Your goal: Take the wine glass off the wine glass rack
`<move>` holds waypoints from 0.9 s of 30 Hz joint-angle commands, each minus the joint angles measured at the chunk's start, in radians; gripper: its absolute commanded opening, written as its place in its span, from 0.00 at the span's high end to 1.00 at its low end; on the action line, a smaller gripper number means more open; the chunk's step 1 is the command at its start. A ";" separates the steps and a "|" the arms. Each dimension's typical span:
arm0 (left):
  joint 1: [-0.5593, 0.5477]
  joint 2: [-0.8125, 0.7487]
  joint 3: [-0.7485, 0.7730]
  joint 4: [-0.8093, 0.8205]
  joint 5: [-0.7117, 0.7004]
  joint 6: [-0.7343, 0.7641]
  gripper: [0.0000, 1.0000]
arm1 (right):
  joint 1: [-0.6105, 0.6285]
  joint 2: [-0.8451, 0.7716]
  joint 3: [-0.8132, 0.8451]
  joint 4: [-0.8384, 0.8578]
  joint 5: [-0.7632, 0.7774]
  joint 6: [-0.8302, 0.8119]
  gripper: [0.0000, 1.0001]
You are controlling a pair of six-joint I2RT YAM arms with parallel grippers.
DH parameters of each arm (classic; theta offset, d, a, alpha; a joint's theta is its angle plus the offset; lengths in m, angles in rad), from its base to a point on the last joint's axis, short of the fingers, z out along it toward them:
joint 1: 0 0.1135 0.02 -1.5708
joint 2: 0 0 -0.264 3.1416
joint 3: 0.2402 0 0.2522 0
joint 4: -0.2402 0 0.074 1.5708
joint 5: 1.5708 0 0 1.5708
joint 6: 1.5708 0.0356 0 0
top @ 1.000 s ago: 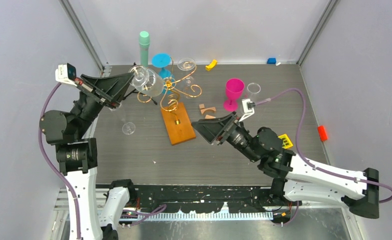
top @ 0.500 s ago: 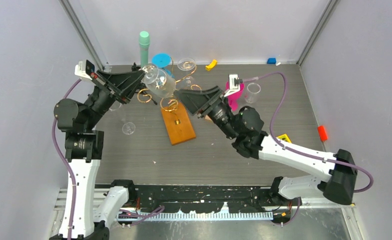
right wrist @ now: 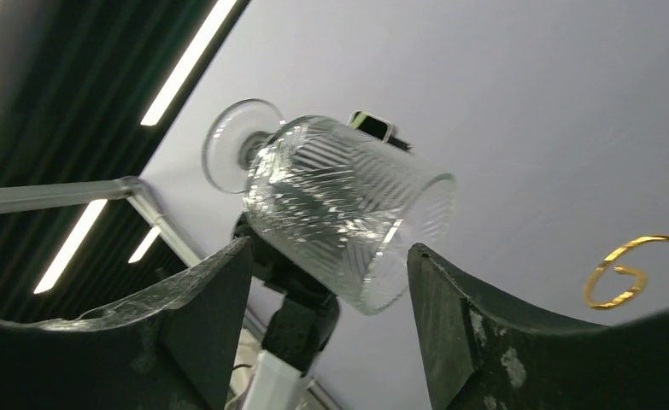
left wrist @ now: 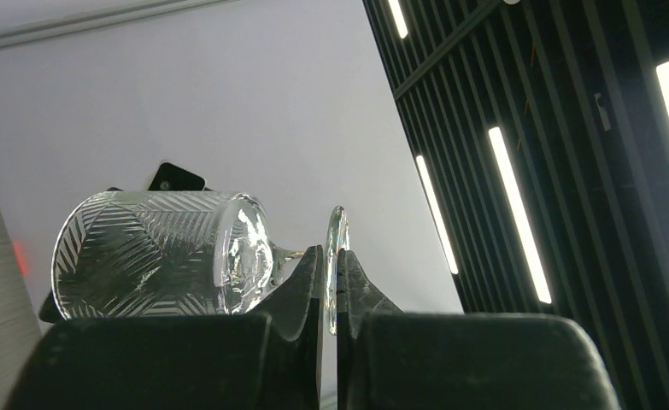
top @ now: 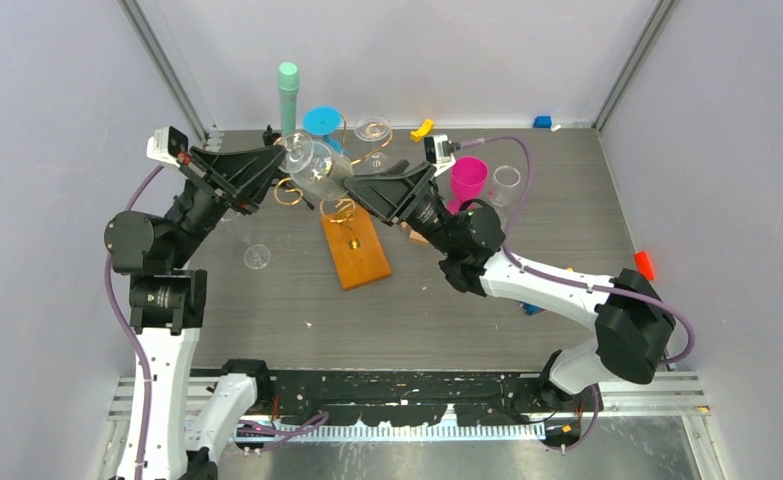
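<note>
The wine glass [top: 317, 165] lies on its side in the air, over the far left curls of the wine glass rack [top: 342, 208]. Its foot points left and its mouth points right. From above we cannot tell whether it touches the wire. It is clear glass with a cut zigzag pattern on the bowl.

The left hand [top: 279, 160] has the glass by its foot. In the left wrist view the thin disc stands edge-on, pinched between the two closed fingers [left wrist: 301, 286], and the bowl sticks out to the left of them.

The right hand [top: 352, 186] reaches in from the right with its fingers [right wrist: 215, 295] spread wide. In its own view the bowl sits in the gap between them. We cannot tell whether either finger touches the glass. One gold curl [right wrist: 625, 273] of the rack shows apart from the bowl, on the right.

The rack's orange-brown wooden base [top: 359, 258] lies flat on the worktop [top: 447, 300], near the middle. A teal cylinder [top: 287, 90] and a blue glass [top: 322, 122] stand on the far side of the rack. A pink goblet [top: 467, 178] stands to its right, and a small clear glass [top: 257, 257] to its left.
</note>
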 commanded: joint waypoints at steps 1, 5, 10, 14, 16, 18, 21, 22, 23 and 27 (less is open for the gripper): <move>-0.004 -0.018 0.007 0.109 -0.032 -0.038 1.00 | 0.005 0.026 0.067 0.250 -0.141 0.101 0.37; -0.004 -0.026 0.001 0.109 -0.040 -0.056 1.00 | 0.005 0.063 0.121 0.296 -0.190 0.146 0.47; -0.004 -0.031 -0.010 0.109 -0.045 -0.076 1.00 | 0.006 0.080 0.150 0.311 -0.217 0.164 0.53; -0.004 -0.041 -0.030 0.096 -0.053 -0.100 1.00 | 0.011 0.068 0.178 0.311 -0.262 0.142 0.61; -0.005 -0.051 -0.040 0.078 -0.064 -0.100 1.00 | 0.012 0.055 0.183 0.308 -0.268 0.133 0.69; -0.004 -0.059 -0.049 0.075 -0.070 -0.102 1.00 | 0.012 0.042 0.183 0.293 -0.270 0.123 0.74; -0.003 -0.062 -0.054 0.075 -0.074 -0.101 1.00 | 0.013 0.019 0.182 0.256 -0.273 0.099 0.84; -0.005 -0.064 -0.051 0.073 -0.078 -0.089 0.97 | 0.012 0.013 0.182 0.233 -0.271 0.085 0.91; -0.003 -0.067 -0.042 0.057 -0.084 -0.065 0.90 | 0.012 0.002 0.182 0.219 -0.269 0.077 0.95; -0.004 -0.087 0.026 -0.056 -0.108 0.112 0.55 | 0.012 -0.050 0.170 0.093 -0.240 0.000 1.00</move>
